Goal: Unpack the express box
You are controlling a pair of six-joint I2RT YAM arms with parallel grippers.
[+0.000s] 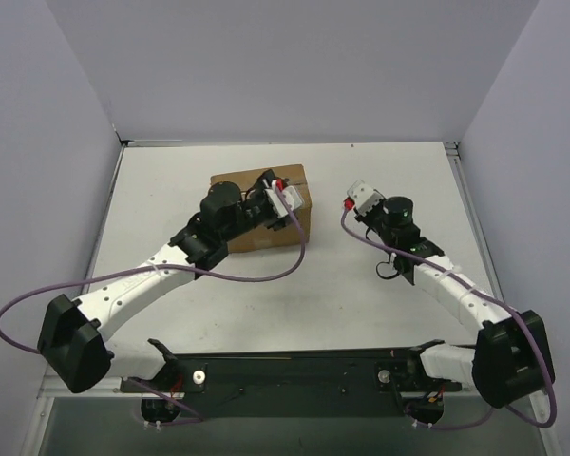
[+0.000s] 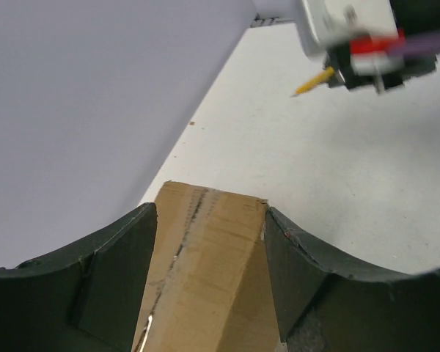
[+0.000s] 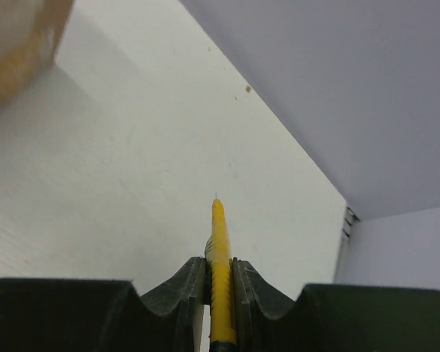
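Left arm: I see it stretched forward over the express box (image 1: 236, 179).
Left end effector (image 2: 211, 213): fingers (image 2: 125, 271) open above the cardboard box, holding nothing.
Right end effector (image 3: 220, 271): clamped on a yellow pointed tool (image 3: 218, 224), right of the box and apart from it.
Box: far-centre worktop (image 1: 152, 190), bare surface on all sides.

- express box (image 1: 290, 178): brown cardboard carton, rectangular, plain faces.
- Sits flat on the white table (image 1: 171, 190), far half, slightly left of centre. Long side runs roughly left-right, turned a little.
- From above the top looks shut, but its middle is hidden, so can't confirm the flaps.
- Left wrist view: box (image 2: 213, 279) close up, narrow end away from the camera, rough seam line running lengthwise, left of middle.
- Right wrist view: only a blurred brown corner (image 3: 15, 44), top left.
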